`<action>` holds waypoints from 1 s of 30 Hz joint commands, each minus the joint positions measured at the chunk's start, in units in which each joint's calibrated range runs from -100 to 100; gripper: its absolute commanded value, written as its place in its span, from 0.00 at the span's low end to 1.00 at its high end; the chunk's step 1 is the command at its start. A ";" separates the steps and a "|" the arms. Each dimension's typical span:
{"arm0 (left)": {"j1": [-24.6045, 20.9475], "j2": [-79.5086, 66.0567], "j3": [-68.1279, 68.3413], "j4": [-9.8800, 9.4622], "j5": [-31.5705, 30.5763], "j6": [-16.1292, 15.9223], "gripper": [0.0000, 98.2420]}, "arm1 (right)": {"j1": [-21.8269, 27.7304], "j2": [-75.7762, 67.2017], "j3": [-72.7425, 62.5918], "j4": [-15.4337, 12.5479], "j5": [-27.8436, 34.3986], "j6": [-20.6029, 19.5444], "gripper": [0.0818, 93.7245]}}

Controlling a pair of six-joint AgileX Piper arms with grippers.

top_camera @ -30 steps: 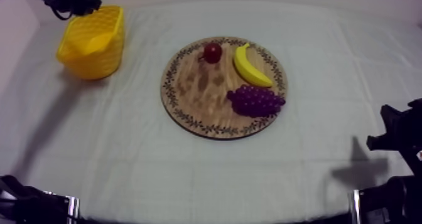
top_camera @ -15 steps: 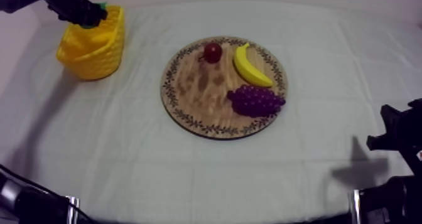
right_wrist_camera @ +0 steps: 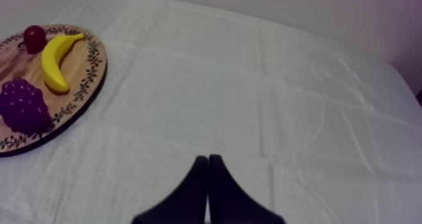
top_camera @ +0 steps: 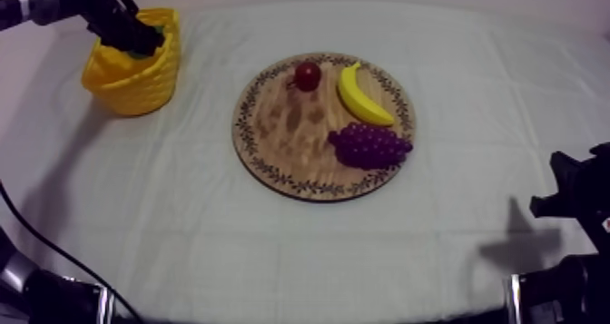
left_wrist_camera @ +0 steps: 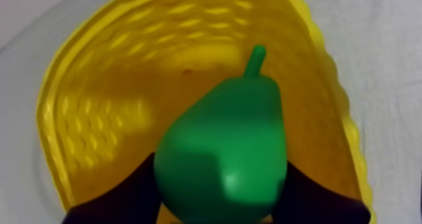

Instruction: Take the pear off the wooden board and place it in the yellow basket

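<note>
Quick status from my end. The pear (left_wrist_camera: 220, 157) is off the wooden board (top_camera: 290, 137) and hanging over the mouth of the yellow basket (top_camera: 136, 87). My left jaws are pinching it on both sides of its fat end, with the stem pointing away from them.

On the left wrist camera the yellow weave is all around and behind the fruit. So I'd say it's lined up inside the rim, but I can't tell whether it's touching the bottom. On the top camera the left arm comes in at the far left corner of the tabletop (top_camera: 272, 246) and sits over the basket, with a sliver of green peeking out.

The way I read it, the pick is done, the carry is done, and the drop is not yet done. What's left is spreading the jaws so the pear falls in. After that I need to lift the arm clear without snagging the rim or tipping the basket, which looks pretty light to me.

The right jaws are pressed together on nothing, parked low at my right side over bare cloth and well apart from the board. The banana (top_camera: 361, 96), the grapes (top_camera: 368, 146) and the small red fruit (top_camera: 308, 75) sit on the board, and none of them matter for this job.
</note>
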 commanded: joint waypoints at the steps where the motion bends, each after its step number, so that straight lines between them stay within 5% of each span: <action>1: -0.22 0.14 -0.23 1.05 -0.13 -1.55 0.58 | -0.01 -0.02 0.04 0.00 0.01 -0.02 0.00; 15: -1.49 -4.03 4.78 2.69 -3.71 -2.80 0.67 | -0.01 -0.02 0.04 0.00 0.01 -0.02 0.00; 18: -1.27 -6.43 7.68 2.41 -6.30 -2.42 0.52 | -0.01 -0.02 0.04 0.00 0.01 -0.02 0.00; 22: -0.72 -12.21 14.18 1.75 -12.01 -2.41 0.15 | -0.01 -0.02 0.04 0.00 0.01 -0.02 0.00; 30: -0.40 -30.92 28.90 1.26 -16.76 -2.17 0.01 | -0.01 -0.02 0.04 0.00 0.01 -0.02 0.00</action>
